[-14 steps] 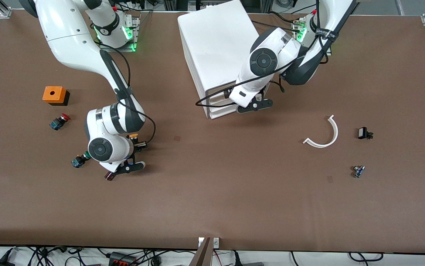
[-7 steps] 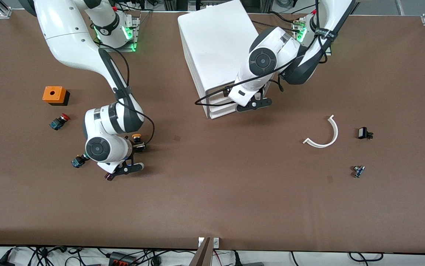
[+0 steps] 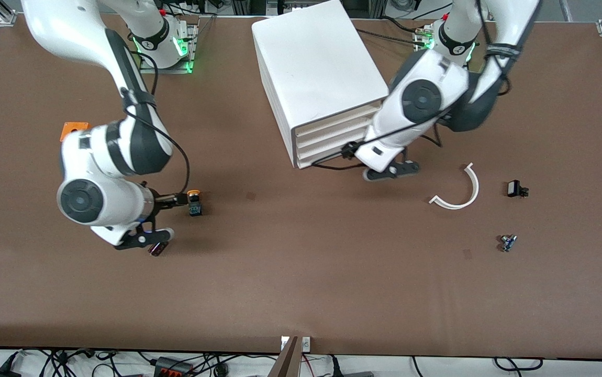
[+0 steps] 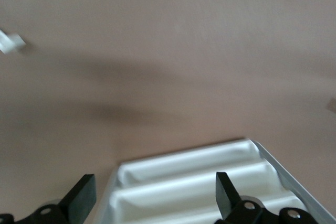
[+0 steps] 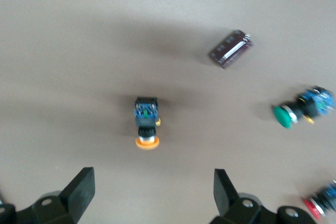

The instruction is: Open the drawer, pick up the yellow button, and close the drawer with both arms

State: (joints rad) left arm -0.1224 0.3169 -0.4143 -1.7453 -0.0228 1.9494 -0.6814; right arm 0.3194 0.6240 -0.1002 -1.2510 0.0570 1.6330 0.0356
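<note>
The button [image 3: 194, 202] with the orange-yellow cap lies on its side on the bare table, apart from both grippers. In the right wrist view the button [image 5: 146, 121] shows just ahead of my right gripper [image 5: 152, 183], which is open and empty. That right gripper [image 3: 160, 219] hangs over the table beside the button. The white cabinet [image 3: 316, 57] shows four drawer fronts, all flush, so the drawer [image 3: 332, 137] stands shut. My left gripper [image 3: 390, 172] is open and empty over the table beside the cabinet's front corner. In its wrist view the left gripper [image 4: 155, 186] frames the drawer fronts [image 4: 199, 163].
A green-capped button [image 5: 294, 113], a red-capped button [image 5: 320, 205] and a dark red cylinder [image 3: 155, 250] lie near the right gripper. The right arm partly covers an orange box [image 3: 73, 127]. Toward the left arm's end lie a white curved piece [image 3: 458, 191] and two small parts [image 3: 515, 188], [image 3: 508, 242].
My right gripper opened, left the button on the table and rose away toward the right arm's end. My left gripper drew off the drawer fronts toward the left arm's end.
</note>
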